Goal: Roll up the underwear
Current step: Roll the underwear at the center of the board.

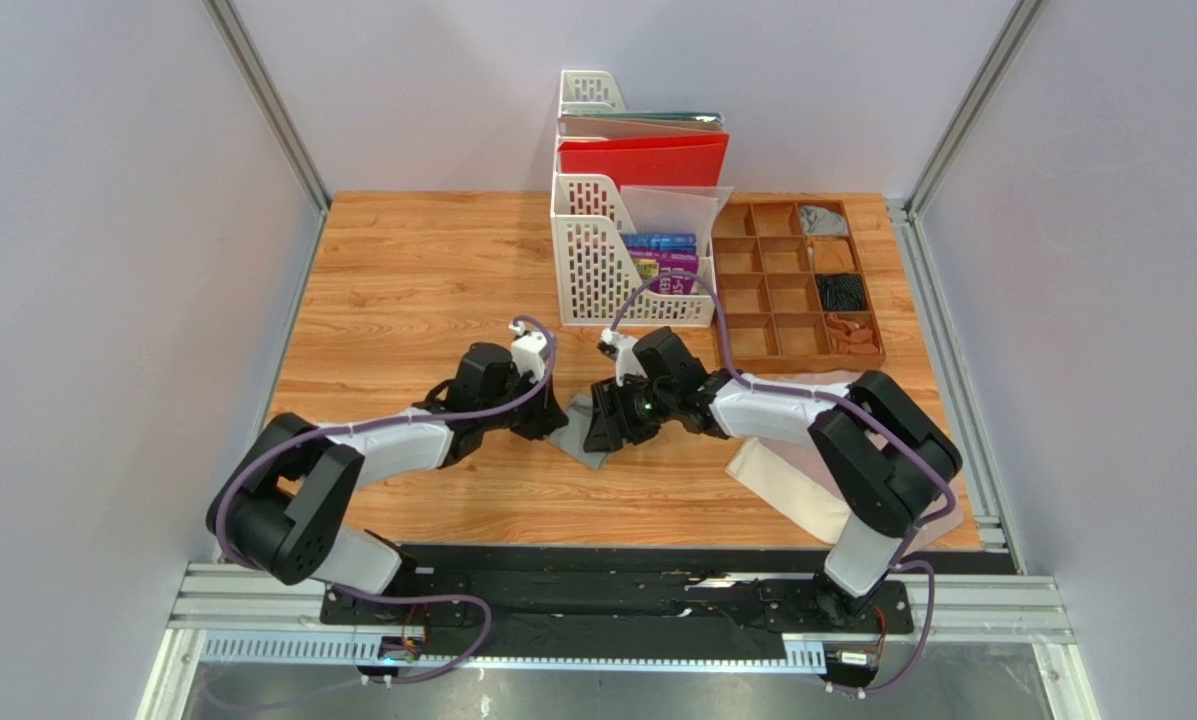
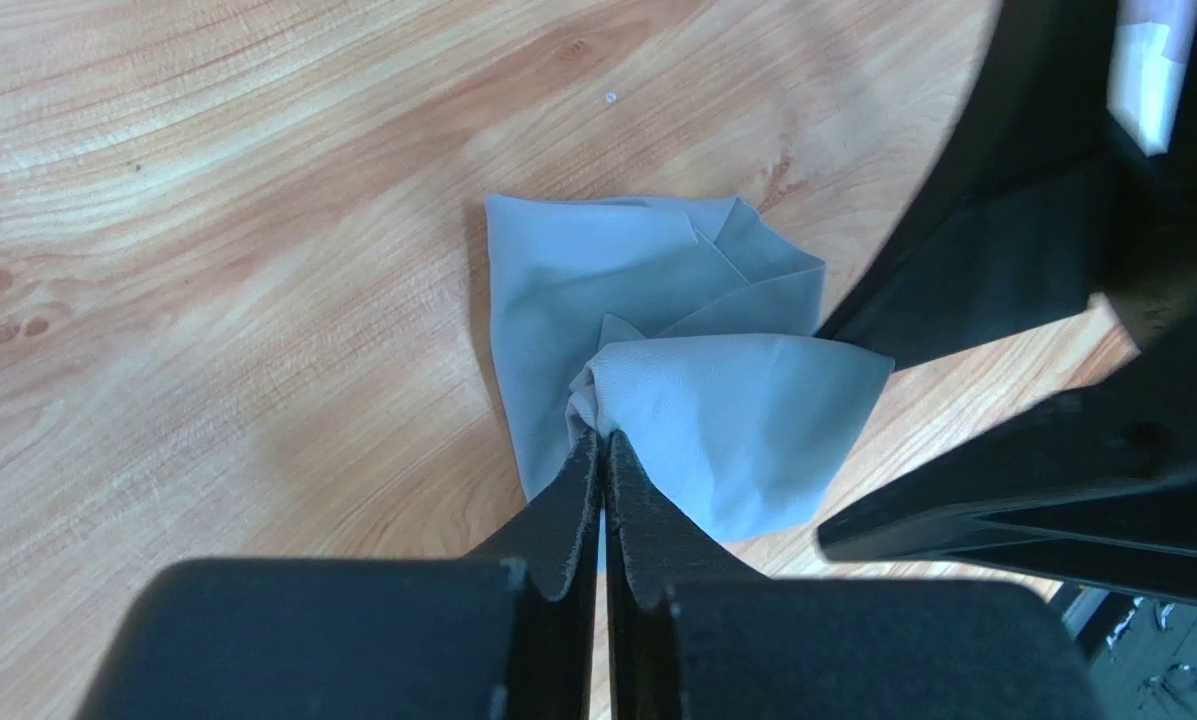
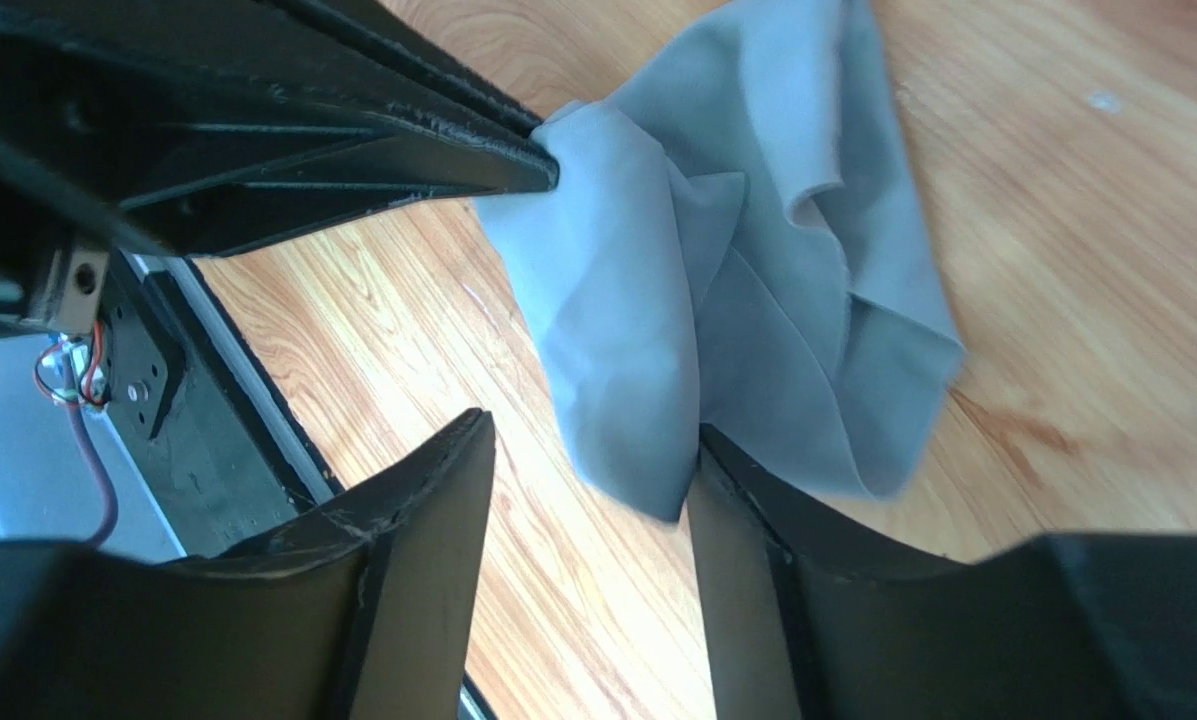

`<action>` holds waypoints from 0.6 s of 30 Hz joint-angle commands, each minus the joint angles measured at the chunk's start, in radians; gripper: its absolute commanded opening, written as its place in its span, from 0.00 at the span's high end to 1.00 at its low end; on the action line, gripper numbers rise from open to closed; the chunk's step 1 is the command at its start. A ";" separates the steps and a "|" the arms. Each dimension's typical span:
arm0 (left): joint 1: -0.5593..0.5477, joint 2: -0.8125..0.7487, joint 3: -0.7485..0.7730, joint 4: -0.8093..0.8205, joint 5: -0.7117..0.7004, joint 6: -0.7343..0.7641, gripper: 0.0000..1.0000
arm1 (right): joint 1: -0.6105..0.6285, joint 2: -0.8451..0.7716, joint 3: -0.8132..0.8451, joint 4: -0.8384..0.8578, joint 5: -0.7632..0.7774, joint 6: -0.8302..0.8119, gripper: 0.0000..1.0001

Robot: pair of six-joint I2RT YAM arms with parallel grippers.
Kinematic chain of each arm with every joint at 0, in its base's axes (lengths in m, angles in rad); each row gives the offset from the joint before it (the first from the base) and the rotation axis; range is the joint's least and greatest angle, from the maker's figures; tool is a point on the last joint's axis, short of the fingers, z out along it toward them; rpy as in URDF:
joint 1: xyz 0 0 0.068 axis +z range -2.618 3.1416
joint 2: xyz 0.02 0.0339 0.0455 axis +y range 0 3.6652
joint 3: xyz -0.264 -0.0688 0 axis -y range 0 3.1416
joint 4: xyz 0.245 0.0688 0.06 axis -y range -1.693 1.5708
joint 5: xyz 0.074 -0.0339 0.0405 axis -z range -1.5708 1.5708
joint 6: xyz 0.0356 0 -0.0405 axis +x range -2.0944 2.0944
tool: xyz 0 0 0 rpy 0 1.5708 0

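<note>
The grey underwear [image 1: 579, 441] lies crumpled on the wooden table [image 1: 409, 285] between my two grippers. My left gripper [image 2: 604, 438] is shut on a bunched fold of that grey underwear [image 2: 664, 315], its jaws pressed together with the cloth pinched at the tips. My right gripper [image 3: 589, 435] stands open. A hanging fold of the grey underwear [image 3: 739, 285] touches the inner face of its right finger [image 3: 739, 510], and bare wood shows between the jaws. The pale beige underwear [image 1: 789, 489] lies flat under the right arm near the table's front edge.
A white file rack [image 1: 619, 263] with a red folder [image 1: 645, 159] stands at the back centre. A brown divided tray [image 1: 797, 285] holding small items sits to its right. Grey walls close in both sides, and the black base rail [image 1: 619, 593] runs along the near edge.
</note>
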 commanded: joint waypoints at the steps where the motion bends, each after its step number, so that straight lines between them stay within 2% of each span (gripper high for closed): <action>1: -0.004 0.030 0.079 -0.028 -0.010 0.004 1.00 | -0.017 -0.104 -0.017 -0.071 0.069 -0.017 0.44; 2: -0.004 0.036 0.094 -0.034 -0.010 0.005 1.00 | -0.019 -0.130 -0.021 -0.077 0.082 -0.020 0.36; 9: -0.004 0.102 0.160 -0.093 0.009 0.004 1.00 | -0.020 -0.208 -0.041 -0.118 0.240 -0.014 0.34; 12: -0.004 0.137 0.185 -0.111 0.039 0.018 1.00 | -0.007 -0.228 -0.041 -0.111 0.259 -0.021 0.41; 16: -0.004 0.172 0.213 -0.137 0.055 0.028 1.00 | 0.007 -0.227 -0.046 -0.048 0.257 -0.009 0.56; 18: -0.004 0.189 0.219 -0.143 0.067 0.033 1.00 | 0.013 -0.199 -0.041 -0.016 0.241 0.003 0.59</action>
